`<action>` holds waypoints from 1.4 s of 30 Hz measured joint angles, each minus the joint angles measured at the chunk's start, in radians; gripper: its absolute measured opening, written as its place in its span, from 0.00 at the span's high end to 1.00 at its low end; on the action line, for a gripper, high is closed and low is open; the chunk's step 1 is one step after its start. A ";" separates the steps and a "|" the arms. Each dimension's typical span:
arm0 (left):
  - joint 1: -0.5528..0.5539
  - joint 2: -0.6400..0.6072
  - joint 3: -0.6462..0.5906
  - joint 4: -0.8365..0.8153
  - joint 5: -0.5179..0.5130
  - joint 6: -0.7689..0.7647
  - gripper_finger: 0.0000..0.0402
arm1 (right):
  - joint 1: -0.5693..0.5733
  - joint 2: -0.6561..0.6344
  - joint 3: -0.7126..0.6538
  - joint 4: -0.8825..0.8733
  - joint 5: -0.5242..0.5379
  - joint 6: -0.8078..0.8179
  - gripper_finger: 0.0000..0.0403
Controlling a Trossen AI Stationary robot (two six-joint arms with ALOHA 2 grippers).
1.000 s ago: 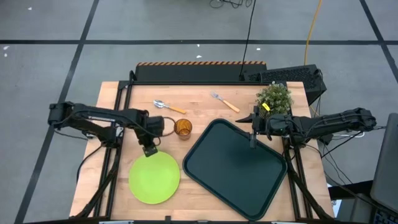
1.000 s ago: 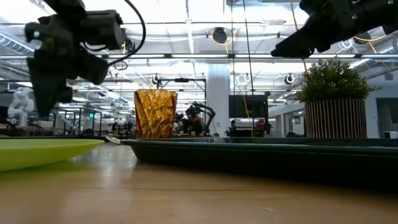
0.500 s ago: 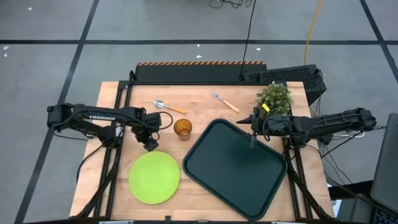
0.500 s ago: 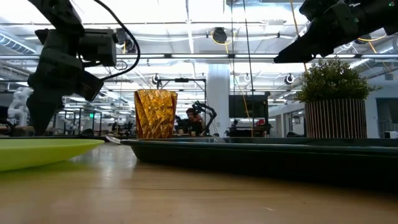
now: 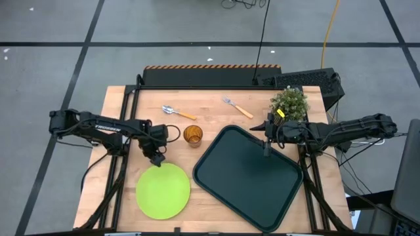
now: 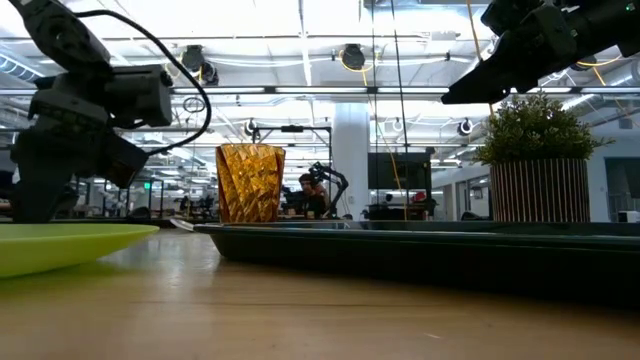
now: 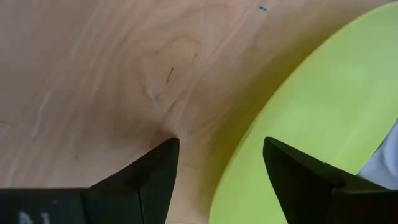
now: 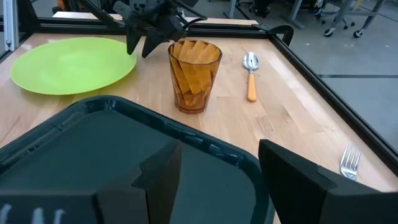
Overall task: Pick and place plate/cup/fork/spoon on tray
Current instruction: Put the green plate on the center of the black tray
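Observation:
The lime-green plate lies flat on the table at the near left. My left gripper is open and points down at the plate's far rim, one finger over the wood, the other over the plate. The amber cup stands upright between the plate and the dark tray. The spoon and the fork lie on the wood farther back. My right gripper hangs open above the tray's far edge, holding nothing.
A potted green plant stands at the far right, just behind my right arm. A dark box sits past the table's far right corner. Bare wood lies between the plate and the table's left edge.
My left gripper has drawn a little toward the table's near edge and come lower beside the plate's far rim. The plate has slid slightly toward the near edge and still lies flat.

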 joint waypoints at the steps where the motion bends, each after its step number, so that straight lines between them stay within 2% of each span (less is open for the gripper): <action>1: 0.000 0.000 -0.001 0.001 -0.001 0.002 0.40 | 0.000 0.000 0.000 0.000 0.000 0.000 0.48; 17: -0.061 0.001 -0.005 0.074 0.035 -0.009 0.42 | 0.000 0.000 0.000 0.006 0.000 -0.001 0.48; 22: -0.097 0.001 -0.005 0.097 0.024 -0.002 0.55 | 0.000 0.000 0.000 0.003 0.000 -0.001 0.48; 32: -0.133 0.000 -0.005 0.097 0.020 0.061 0.96 | 0.000 0.000 0.000 0.002 0.000 -0.007 0.48; 38: -0.133 0.000 -0.005 0.096 0.078 0.080 0.98 | 0.000 0.000 0.000 0.002 0.000 -0.011 0.48; 42: -0.126 0.000 -0.005 0.096 0.178 0.090 0.99 | 0.000 0.000 0.000 0.002 0.001 -0.026 0.48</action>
